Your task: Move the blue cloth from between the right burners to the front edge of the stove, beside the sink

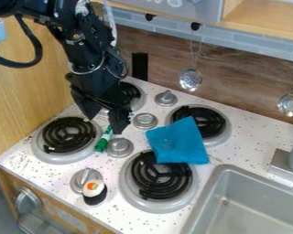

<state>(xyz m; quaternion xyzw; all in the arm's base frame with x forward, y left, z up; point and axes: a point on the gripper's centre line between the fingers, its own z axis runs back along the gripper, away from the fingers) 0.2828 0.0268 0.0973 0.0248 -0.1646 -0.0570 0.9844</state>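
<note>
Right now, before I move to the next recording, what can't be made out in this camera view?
Camera view:
- Whether the gripper touches the green marker: a finger overlaps its upper end.
- Part of the rear left burner: behind the gripper.
- What lies under the blue cloth, which overlaps both right burners.
- The rest of the sink: cut off by the right and bottom edges.

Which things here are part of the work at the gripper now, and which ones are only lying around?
At the work:
gripper, open
green marker, close by it

Lying around:
blue cloth, to the marker's right in view
sushi, nearer the front
</note>
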